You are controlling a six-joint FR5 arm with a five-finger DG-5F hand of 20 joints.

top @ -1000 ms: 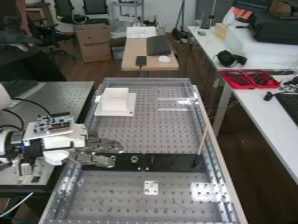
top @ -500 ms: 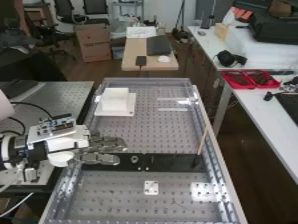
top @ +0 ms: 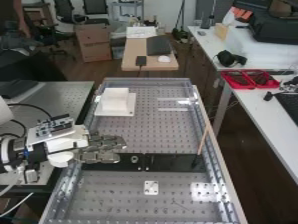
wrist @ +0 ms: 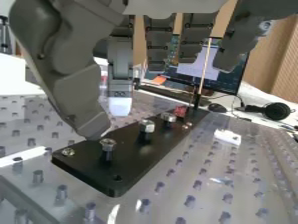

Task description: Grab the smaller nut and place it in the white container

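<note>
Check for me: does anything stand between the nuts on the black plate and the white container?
Nothing visible stands on the perforated deck between the black plate, which bears the nuts, and the white container. Only the robot's own fingers hang over one end of that plate.

The grey perforated bench top point(top: 149, 132) is edged w/ metal side rails point(top: 217, 160). A long blk plate point(top: 171, 162) is laid crosswise, approx. midway. Nr the far L corner in the high view, the white container point(top: 116, 98) is set on its flat base point(top: 126, 112). A small sq. white plate point(top: 151, 188) is placed btwn the blk plate & near end.
</note>
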